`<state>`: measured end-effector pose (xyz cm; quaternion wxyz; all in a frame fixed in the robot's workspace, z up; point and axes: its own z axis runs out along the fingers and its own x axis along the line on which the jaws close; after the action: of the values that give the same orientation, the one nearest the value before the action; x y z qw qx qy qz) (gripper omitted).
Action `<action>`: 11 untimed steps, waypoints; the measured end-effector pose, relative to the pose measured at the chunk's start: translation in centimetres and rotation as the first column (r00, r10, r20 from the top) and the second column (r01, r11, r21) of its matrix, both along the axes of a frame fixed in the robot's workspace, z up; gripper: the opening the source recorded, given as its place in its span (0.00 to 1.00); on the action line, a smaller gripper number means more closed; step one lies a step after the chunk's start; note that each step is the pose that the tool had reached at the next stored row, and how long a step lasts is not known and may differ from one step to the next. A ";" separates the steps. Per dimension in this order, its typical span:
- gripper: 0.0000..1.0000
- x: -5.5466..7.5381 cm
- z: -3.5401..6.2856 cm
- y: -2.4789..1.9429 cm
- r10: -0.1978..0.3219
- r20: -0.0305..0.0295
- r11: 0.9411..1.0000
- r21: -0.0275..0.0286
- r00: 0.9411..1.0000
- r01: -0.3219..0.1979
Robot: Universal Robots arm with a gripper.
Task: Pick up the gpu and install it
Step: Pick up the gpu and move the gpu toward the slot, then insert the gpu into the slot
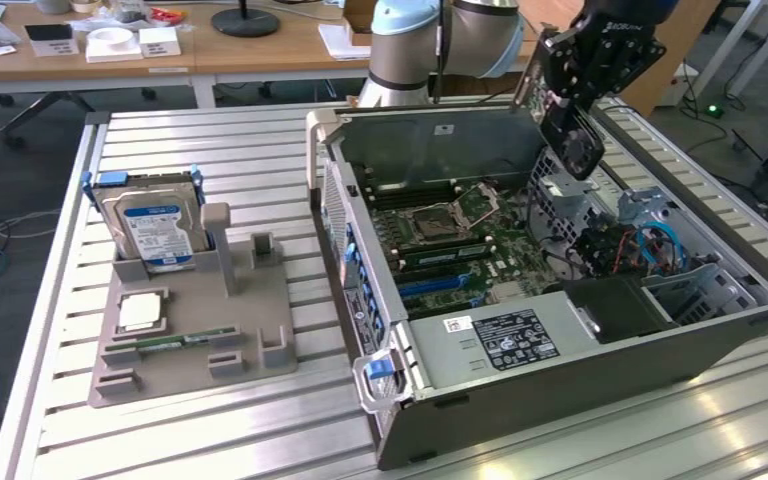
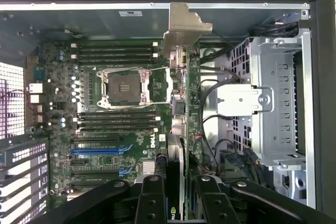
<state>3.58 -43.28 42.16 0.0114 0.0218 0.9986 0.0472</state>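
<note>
Pincer (image 2: 181, 195) grips the gpu (image 2: 182, 35) (edge-on) above the motherboard (image 2: 115, 129), drive cage (image 2: 275, 103) just beside

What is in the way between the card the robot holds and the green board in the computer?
Nothing visible. The gripper holds the card above the open case, and the board below lies uncovered. Cables sit close beside the card.

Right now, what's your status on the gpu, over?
Gripper shut on gpu. Card hangs over open case, above motherboard, not seated. Black cables run close beside card.
</note>
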 end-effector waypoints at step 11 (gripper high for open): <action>0.26 0.4 0.00 0.00 0.001 0.000 1.000 0.000 1.000 -0.001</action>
<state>4.01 -43.28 42.16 0.0114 0.0212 0.9986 0.0472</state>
